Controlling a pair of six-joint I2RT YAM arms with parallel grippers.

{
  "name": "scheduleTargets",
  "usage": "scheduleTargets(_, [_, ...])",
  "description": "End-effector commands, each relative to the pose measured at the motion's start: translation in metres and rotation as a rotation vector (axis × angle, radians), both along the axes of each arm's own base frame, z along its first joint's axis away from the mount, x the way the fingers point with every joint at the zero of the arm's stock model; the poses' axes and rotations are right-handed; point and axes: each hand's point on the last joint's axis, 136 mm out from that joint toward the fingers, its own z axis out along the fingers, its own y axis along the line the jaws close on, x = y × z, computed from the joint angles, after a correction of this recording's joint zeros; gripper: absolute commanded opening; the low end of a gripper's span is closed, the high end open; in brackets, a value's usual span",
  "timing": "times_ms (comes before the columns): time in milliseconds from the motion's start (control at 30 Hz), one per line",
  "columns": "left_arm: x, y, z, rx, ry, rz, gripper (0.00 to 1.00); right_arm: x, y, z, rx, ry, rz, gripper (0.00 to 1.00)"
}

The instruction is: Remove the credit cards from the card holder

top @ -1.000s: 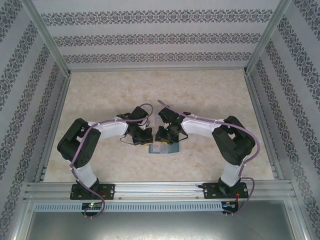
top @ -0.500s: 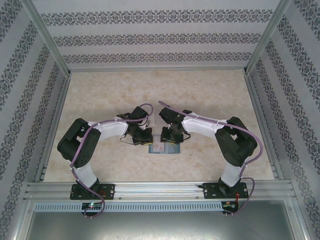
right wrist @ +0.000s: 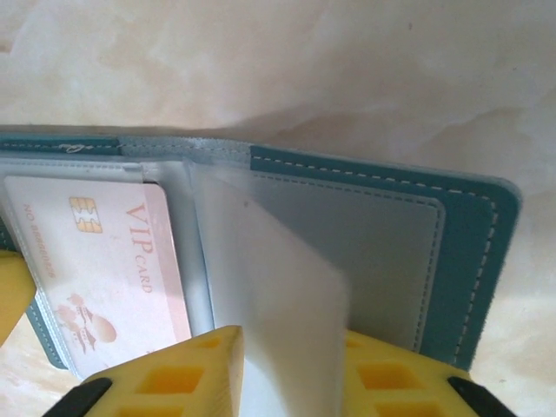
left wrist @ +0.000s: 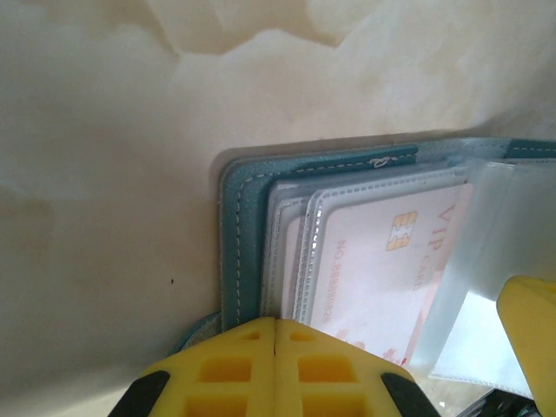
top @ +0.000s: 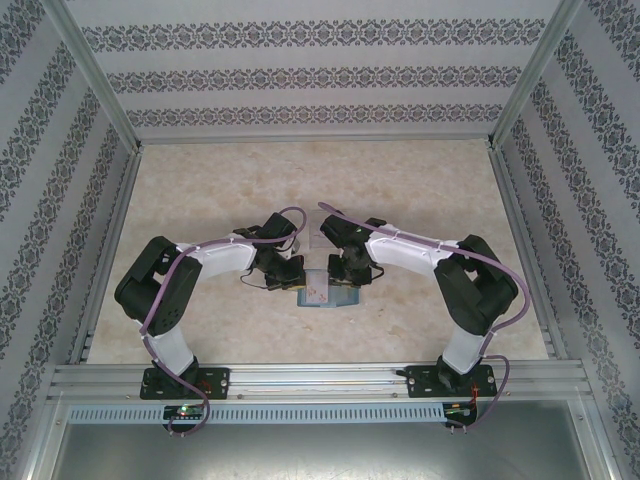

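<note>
Lying open on the table (top: pixel 200 200), the card holder (right wrist: pixel 469 261) sat between the two arms, with a pale VIP card (right wrist: pixel 113 261) tucked in a clear pocket. The left gripper (left wrist: pixel 275 347) was fully closed at the holder's left edge. The right gripper (right wrist: pixel 295 373) stood slightly parted around a raised clear sleeve (right wrist: pixel 278 278) — whether it pinched the sleeve could not be told.

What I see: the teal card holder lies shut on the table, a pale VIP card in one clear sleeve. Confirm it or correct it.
Wrong on one point: it is not shut. The card holder lies open on the table, a pale VIP card in one clear sleeve. The right wrist view shows both halves spread flat.
</note>
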Motion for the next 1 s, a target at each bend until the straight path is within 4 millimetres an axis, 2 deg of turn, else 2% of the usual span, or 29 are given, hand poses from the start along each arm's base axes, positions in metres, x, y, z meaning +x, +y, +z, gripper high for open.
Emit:
scheduleTargets(0, [-0.006, 0.007, -0.013, 0.032, 0.050, 0.011, 0.00, 0.000, 0.013, 0.019, 0.066, -0.021, 0.013, 0.21])
scheduleTargets(100, [-0.006, 0.007, -0.013, 0.033, 0.051, 0.012, 0.00, 0.001, 0.016, 0.022, 0.095, -0.028, 0.010, 0.09])
scheduleTargets(233, [-0.006, 0.006, -0.014, 0.031, 0.053, 0.009, 0.00, 0.003, 0.019, 0.027, 0.127, -0.038, 0.006, 0.03])
scheduleTargets(467, [-0.006, 0.006, -0.015, 0.033, 0.057, 0.010, 0.00, 0.005, 0.014, 0.027, 0.129, -0.048, -0.006, 0.03])
scheduleTargets(733, [-0.008, 0.007, -0.016, 0.034, 0.063, 0.008, 0.00, 0.002, -0.011, 0.009, 0.008, -0.032, 0.008, 0.06])
scheduleTargets(967, [-0.007, 0.007, -0.016, 0.035, 0.063, 0.009, 0.00, 0.000, -0.024, -0.006, -0.071, -0.019, 0.022, 0.09])
